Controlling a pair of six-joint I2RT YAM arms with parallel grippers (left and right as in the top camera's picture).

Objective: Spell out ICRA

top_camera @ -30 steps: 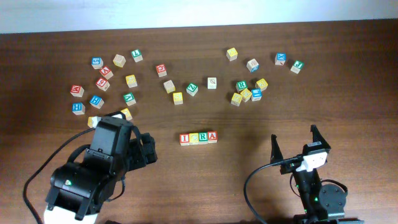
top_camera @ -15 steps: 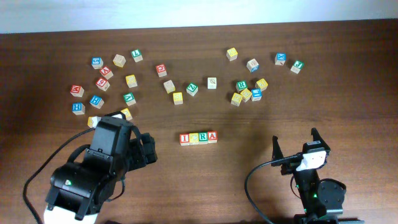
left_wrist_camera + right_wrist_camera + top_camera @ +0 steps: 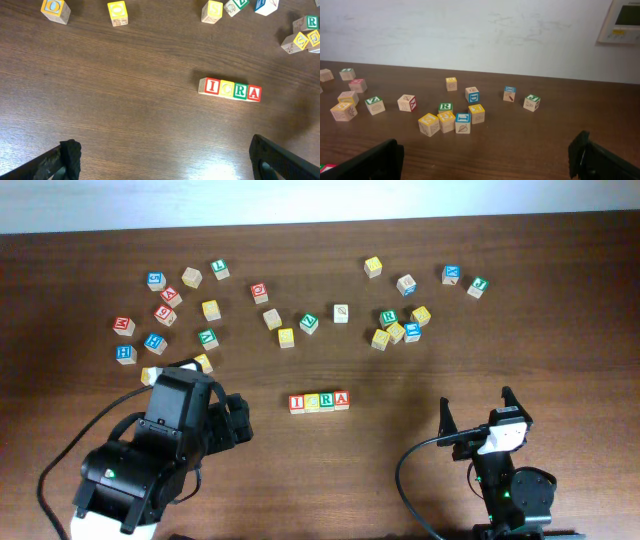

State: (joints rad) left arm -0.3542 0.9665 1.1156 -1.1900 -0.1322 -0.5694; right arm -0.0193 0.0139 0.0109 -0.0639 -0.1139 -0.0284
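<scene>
Wooden bench (image 3: 520,340), dark grain all over. Nearest up, left gripper (image 3: 164,145): spread wide, nothing pinched. Over on the right, same story for the right gripper (image 3: 474,402), fingers wide apart, empty. Just beyond, roughly midway between the two, ICRA (image 3: 320,401) in one tight row: red I (image 3: 212,86), yellow cube (image 3: 227,88), green R (image 3: 241,90), red A (image 3: 254,93), touching side by side. Further back, loose cubes (image 3: 310,323) scattered left to right across the bench, well apart from the row.
</scene>
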